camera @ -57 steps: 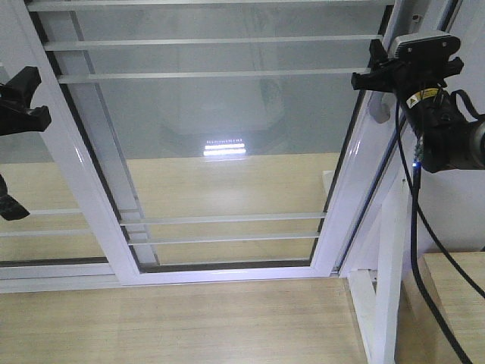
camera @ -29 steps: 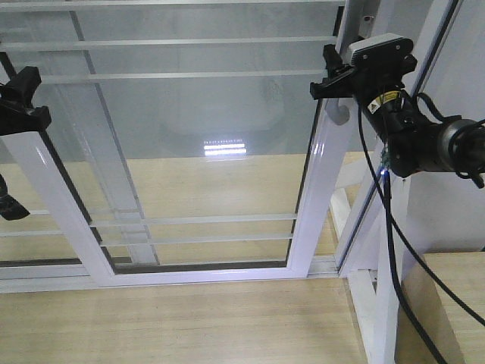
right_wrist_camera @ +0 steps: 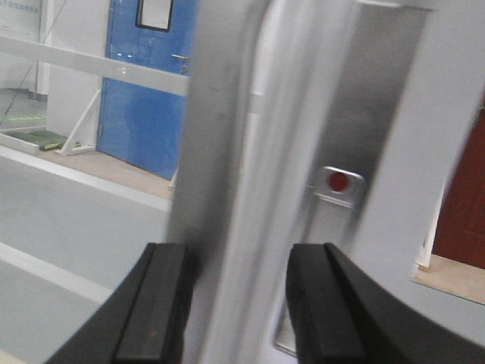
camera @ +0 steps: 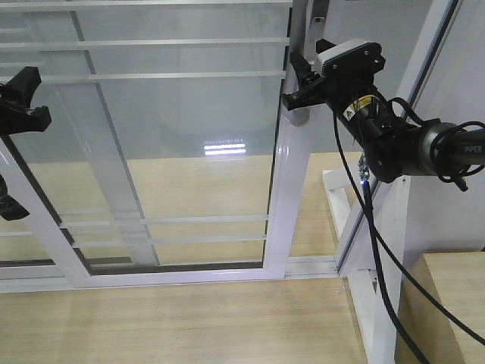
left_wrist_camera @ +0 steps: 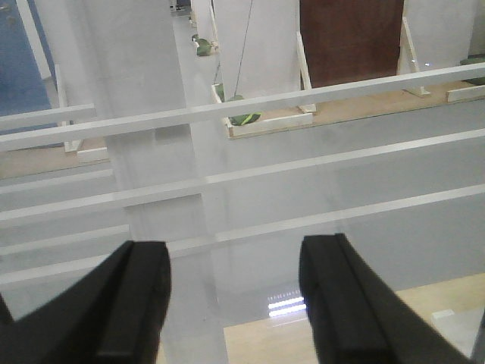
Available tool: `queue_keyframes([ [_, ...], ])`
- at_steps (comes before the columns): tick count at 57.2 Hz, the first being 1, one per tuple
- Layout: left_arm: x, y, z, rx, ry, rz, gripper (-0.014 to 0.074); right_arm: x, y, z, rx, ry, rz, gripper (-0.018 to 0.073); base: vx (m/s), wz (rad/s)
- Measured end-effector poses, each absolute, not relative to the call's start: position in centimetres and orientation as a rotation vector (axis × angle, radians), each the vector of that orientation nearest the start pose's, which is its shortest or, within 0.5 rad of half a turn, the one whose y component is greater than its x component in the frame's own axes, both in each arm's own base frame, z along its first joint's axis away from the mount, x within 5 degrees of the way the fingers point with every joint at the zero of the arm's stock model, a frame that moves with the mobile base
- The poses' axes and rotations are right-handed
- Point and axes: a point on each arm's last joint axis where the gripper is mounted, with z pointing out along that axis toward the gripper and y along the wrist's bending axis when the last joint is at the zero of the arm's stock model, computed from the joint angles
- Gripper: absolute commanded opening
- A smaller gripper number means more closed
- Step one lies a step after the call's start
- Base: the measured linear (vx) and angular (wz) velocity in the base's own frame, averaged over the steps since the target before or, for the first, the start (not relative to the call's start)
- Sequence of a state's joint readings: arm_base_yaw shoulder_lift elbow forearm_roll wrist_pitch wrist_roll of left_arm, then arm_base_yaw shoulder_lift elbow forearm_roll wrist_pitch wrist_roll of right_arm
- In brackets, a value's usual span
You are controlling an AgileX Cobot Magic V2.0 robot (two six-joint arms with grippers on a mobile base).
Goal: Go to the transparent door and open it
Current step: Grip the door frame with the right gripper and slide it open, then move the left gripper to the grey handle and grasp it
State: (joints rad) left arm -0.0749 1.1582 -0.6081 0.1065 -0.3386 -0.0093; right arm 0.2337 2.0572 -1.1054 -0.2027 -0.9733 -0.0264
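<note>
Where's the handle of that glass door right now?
In the front view, the handle sits upper right of centre, on the right upright of the glass door, gripped by the right gripper.

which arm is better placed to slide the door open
Right. The right end effector grips the door at the handle upright; the left end effector hangs open facing bare glass, away from any handle.

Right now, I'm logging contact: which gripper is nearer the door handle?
Right. The right gripper straddles the handle on the right upright of the door. The left gripper hangs open by the door's far left side, well away from the handle.
</note>
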Motion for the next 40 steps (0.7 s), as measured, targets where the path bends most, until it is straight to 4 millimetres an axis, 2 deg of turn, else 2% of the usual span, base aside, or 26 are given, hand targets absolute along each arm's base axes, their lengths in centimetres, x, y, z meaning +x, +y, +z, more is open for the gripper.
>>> queue_keyframes([
  [12, 24.6, -2.2, 29.3, 0.167, 1.689, -0.018, 0.0503, 42.3, 10.4, 18.9, -0.270, 1.446, 0.171, 0.0368, 0.00, 0.00],
  [21, 24.6, -2.2, 29.3, 0.140, 1.691, -0.042, 0.0503, 42.3, 9.7, 19.7, -0.243, 1.505, 0.151, 0.0368, 0.00, 0.00],
  [31, 24.5, -2.4, 29.2, 0.122, 1.705, -0.086, 0.0503, 41.4, 9.2, 22.4, -0.250, 1.604, 0.133, 0.0368, 0.00, 0.00],
  [40, 24.6, -4.3, 28.5, 0.232, 1.739, -0.165, 0.0503, 40.2, 8.8, 25.2, -0.262, 1.645, 0.115, 0.0368, 0.00, 0.00],
])
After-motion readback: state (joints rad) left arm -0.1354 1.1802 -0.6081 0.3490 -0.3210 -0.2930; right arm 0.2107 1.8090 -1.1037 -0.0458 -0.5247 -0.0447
